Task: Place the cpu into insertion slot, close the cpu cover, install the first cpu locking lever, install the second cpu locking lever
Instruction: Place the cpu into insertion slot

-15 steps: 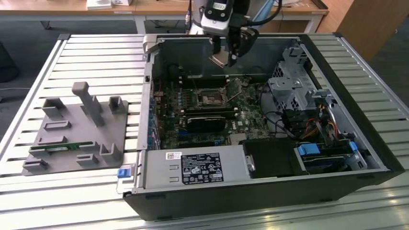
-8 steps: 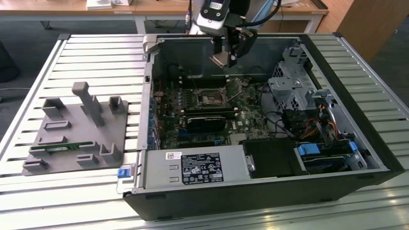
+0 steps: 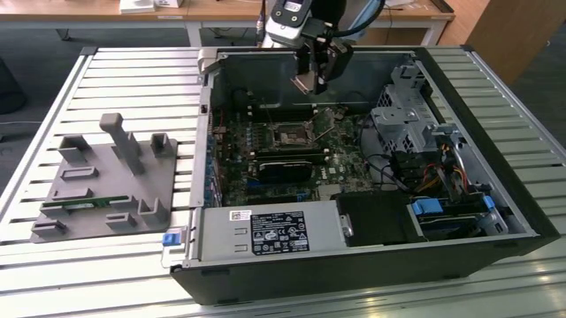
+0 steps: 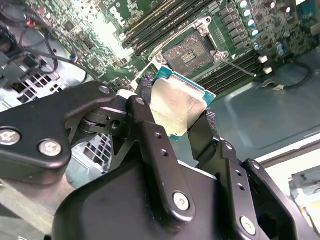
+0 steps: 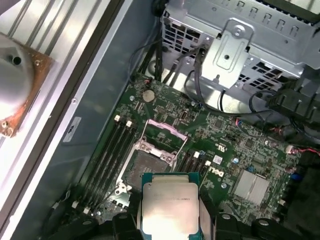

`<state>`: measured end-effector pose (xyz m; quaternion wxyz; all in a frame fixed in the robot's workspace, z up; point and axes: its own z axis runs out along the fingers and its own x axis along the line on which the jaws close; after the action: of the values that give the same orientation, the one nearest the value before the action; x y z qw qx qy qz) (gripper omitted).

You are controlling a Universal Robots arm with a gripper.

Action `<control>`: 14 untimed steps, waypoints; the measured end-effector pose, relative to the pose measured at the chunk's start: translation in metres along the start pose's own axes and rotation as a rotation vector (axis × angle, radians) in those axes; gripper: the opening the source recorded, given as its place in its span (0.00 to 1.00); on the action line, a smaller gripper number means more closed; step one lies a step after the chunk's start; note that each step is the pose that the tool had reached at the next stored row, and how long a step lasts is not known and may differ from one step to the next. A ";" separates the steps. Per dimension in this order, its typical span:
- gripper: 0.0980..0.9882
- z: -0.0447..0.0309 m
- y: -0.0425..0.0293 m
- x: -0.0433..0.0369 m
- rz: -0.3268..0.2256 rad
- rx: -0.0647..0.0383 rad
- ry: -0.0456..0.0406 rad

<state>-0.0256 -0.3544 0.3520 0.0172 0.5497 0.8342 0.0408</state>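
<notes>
My gripper (image 3: 312, 78) hangs over the rear of the open computer case, shut on the cpu (image 3: 305, 83). The cpu (image 4: 176, 106) is a small square chip with a pale silver top and a teal edge, clamped between the two black fingers (image 4: 144, 131). On the green motherboard below lies the insertion slot (image 3: 290, 134), a dark square socket with a silver rim, uncovered. In the first wrist view the cpu (image 5: 170, 206) hovers just short of the insertion slot (image 5: 146, 167), and the cpu cover (image 5: 164, 132) stands raised at the socket's far edge. A thin locking lever (image 4: 239, 66) sticks out beside the insertion slot (image 4: 192, 51).
The case (image 3: 354, 268) lies on a slatted metal table. Drive cages (image 3: 402, 122), cables (image 3: 442, 175) and a power supply (image 3: 270, 232) crowd around the motherboard. A black module (image 3: 285, 169) sits in front of the socket. A grey fixture block (image 3: 106, 179) stands at the exterior view's left.
</notes>
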 end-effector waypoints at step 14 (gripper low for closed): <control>0.50 0.0012 -0.0001 0.0000 0.183 -0.003 -0.0160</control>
<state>-0.0256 -0.3544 0.3508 0.0208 0.6240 0.7802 0.0391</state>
